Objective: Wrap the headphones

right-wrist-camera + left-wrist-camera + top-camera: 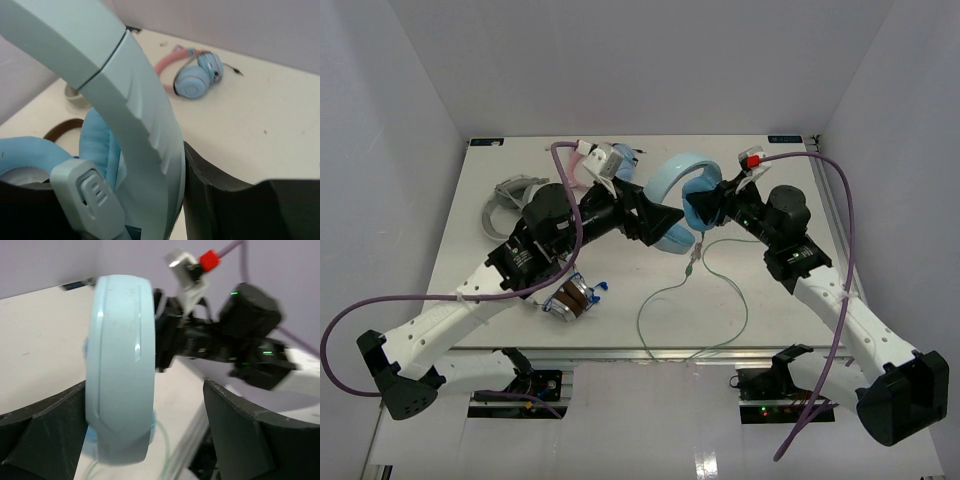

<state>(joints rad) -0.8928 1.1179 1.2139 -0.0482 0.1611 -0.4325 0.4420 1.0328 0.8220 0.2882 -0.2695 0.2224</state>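
The light blue headphones [672, 172] are held up well above the table between both arms. My right gripper [708, 203] is shut on them; in the right wrist view the headband [140, 115] presses against the right finger [210, 190] and a blue earcup pad shows behind. My left gripper [665, 220] is open around the headband [120, 365], which leans on the left finger [55, 425] with a wide gap to the other one. The thin pale green cable [665, 295] trails loose in a loop toward the table's front edge.
A pink cat-ear pair [595, 160] lies at the back, also in the right wrist view as the pink pair [195, 80]. A grey pair [508, 195] sits at the left. A small brown and silver object [572, 298] lies under the left arm.
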